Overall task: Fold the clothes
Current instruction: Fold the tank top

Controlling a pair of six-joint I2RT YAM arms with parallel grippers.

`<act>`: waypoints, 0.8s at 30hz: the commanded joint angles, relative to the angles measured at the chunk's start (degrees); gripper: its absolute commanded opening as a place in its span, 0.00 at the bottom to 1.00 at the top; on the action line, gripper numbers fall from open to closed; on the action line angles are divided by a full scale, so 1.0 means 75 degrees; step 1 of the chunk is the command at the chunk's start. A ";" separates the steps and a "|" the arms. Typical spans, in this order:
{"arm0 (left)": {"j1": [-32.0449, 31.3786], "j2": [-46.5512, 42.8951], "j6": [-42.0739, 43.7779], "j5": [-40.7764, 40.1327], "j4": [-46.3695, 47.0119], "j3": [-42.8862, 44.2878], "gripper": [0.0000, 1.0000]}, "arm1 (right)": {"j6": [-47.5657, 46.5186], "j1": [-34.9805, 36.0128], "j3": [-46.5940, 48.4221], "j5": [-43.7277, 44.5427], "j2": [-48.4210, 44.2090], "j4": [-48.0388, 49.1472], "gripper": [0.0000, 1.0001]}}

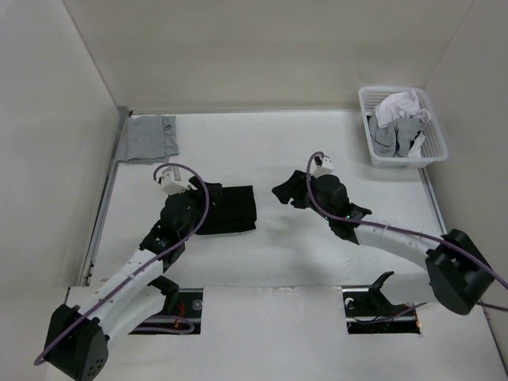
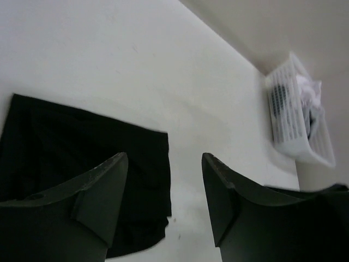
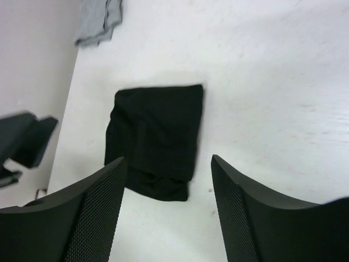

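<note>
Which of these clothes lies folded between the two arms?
The black top; the grey garment lies in the far corner, the white and grey clothes in the basket.

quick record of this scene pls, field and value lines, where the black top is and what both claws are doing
black tank top: folded into a rough rectangle, flat on the table, left of centre
left claw: open, empty, over the top
right claw: open, empty, right of the top, apart from it
grey garment: far left corner
basket: far right, holds white and grey clothes
</note>
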 commanded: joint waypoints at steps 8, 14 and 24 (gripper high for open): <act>-0.3040 0.0733 0.0211 -0.0344 -0.0186 0.0572 0.61 | -0.0648 0.0060 -0.2114 0.2949 -0.2498 0.0008 0.74; -0.4577 0.2688 0.0527 -0.0649 0.0601 0.1755 0.64 | -0.0636 -0.0538 -0.2702 0.3080 -0.2944 0.0255 0.68; -0.5550 0.4308 0.0714 -0.0578 0.1211 0.2765 0.63 | -0.0261 -0.1405 -0.2995 0.3033 -0.3273 0.0021 0.36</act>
